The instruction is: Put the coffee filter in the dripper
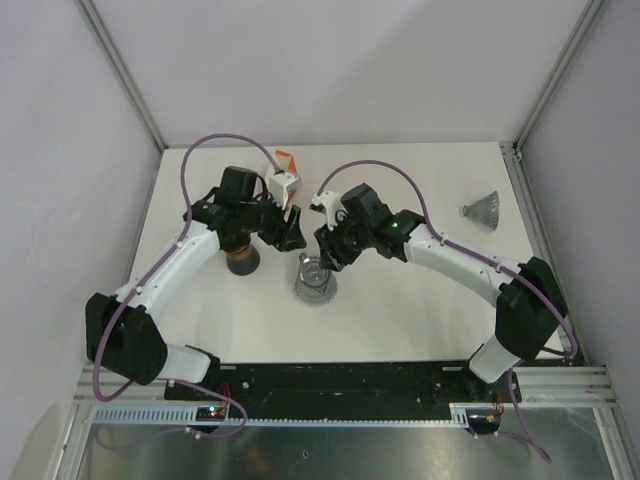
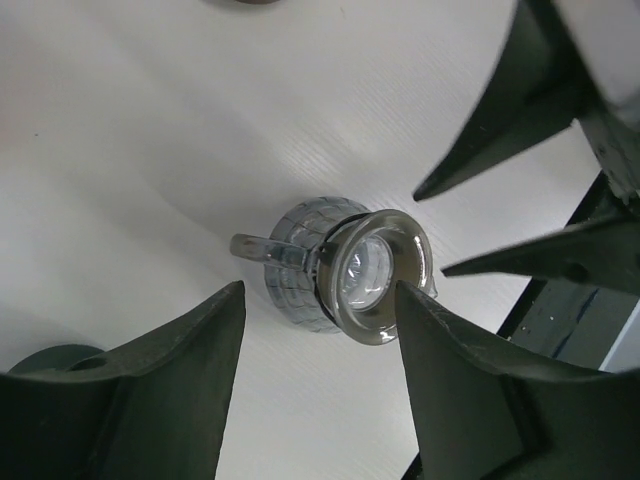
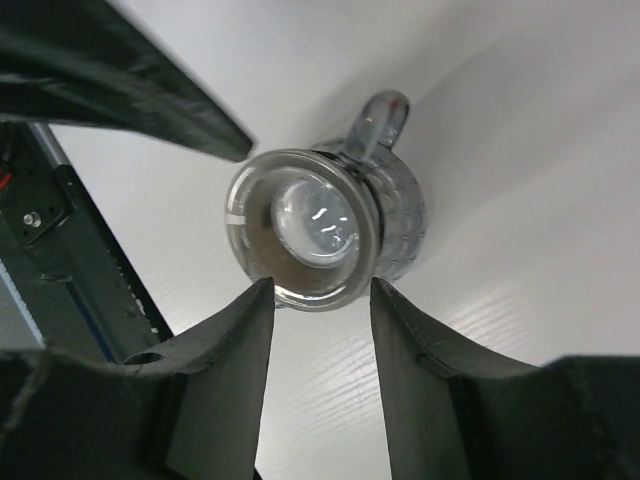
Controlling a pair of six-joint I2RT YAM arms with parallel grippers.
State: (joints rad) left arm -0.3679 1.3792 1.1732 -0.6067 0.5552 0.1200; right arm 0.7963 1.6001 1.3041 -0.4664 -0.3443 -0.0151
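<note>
The clear glass dripper (image 1: 315,281) sits at the table's middle, handle to one side, its flat ring end facing up towards both wrist cameras; it shows in the left wrist view (image 2: 340,268) and the right wrist view (image 3: 315,228). The coffee filter (image 1: 483,210), a grey ribbed cone, lies on its side at the far right, away from both arms and out of both wrist views. My left gripper (image 1: 288,236) (image 2: 318,290) is open and empty, just above and left of the dripper. My right gripper (image 1: 328,257) (image 3: 320,285) is open and empty, close above the dripper's right side.
A brown round object (image 1: 241,261) stands on the table under my left arm, left of the dripper. Metal frame posts and pale walls close in the table on the left, right and back. The black base rail (image 1: 340,380) runs along the near edge.
</note>
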